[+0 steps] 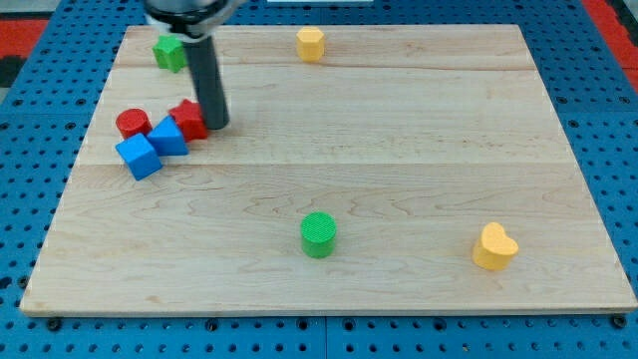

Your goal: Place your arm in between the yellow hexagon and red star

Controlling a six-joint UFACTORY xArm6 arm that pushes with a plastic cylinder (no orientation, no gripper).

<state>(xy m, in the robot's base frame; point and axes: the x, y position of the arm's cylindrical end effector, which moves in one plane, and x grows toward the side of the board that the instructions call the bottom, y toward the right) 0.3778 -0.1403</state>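
The arm carries no claw, only a dark rod whose tip [216,124] rests on the bench [399,150] at the far left, touching the right side of the red star [187,120]. The yellow hexagon [311,44] sits well apart at the far edge, to the tip's right. Left of the star cluster a red cylinder [133,124] and a blue cube and a blue triangle. A green block [169,52] lies far left; a green cylinder [319,234] and yellow heart [494,247] lie near.
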